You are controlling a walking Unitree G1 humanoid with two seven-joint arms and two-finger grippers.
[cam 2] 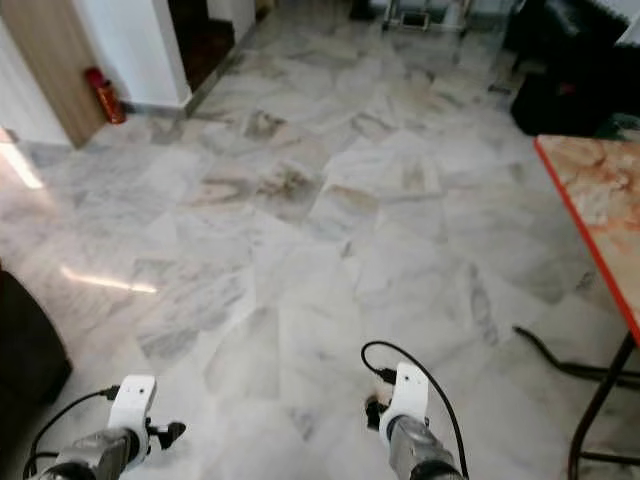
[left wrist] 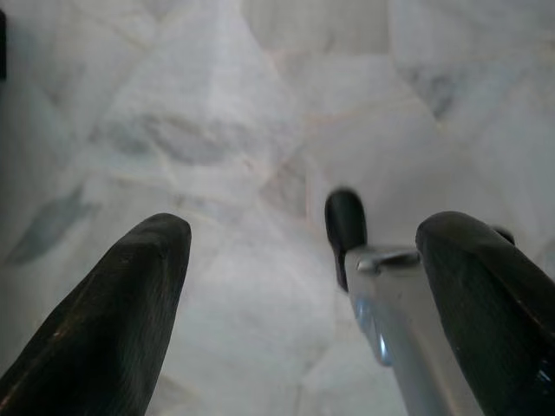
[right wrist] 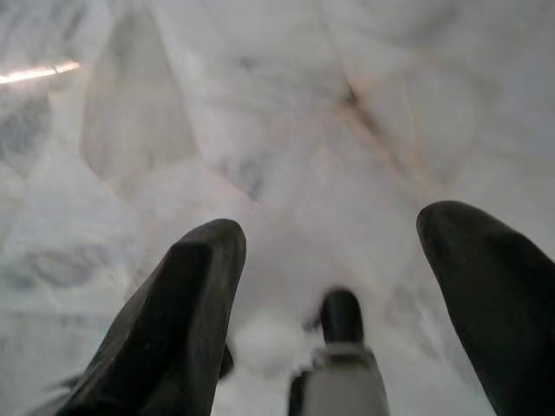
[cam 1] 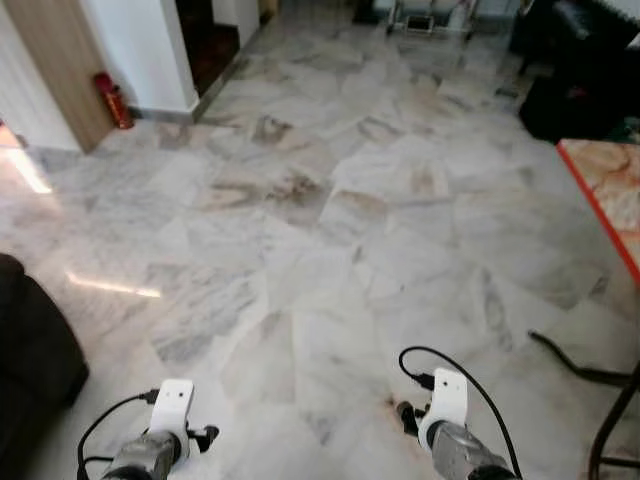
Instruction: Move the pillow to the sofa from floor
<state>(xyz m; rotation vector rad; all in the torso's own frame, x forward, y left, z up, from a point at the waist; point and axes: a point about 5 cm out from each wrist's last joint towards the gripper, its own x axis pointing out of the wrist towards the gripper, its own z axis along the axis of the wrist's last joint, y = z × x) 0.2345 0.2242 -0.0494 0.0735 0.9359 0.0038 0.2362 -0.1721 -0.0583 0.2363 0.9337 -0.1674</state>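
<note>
Sofa (cam 1: 30, 350) at left, left pincer (left wrist: 303, 260) spread, right pincer (right wrist: 334, 260) spread

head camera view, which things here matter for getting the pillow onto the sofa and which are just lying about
Belongs to the job:
- dark sofa, its edge at the robot's left
- left tool, open, empty
- right tool, open, empty
- marble floor, where the pillow should lie

Just lying about:
- red fire extinguisher by the wall
- red-edged table
</note>
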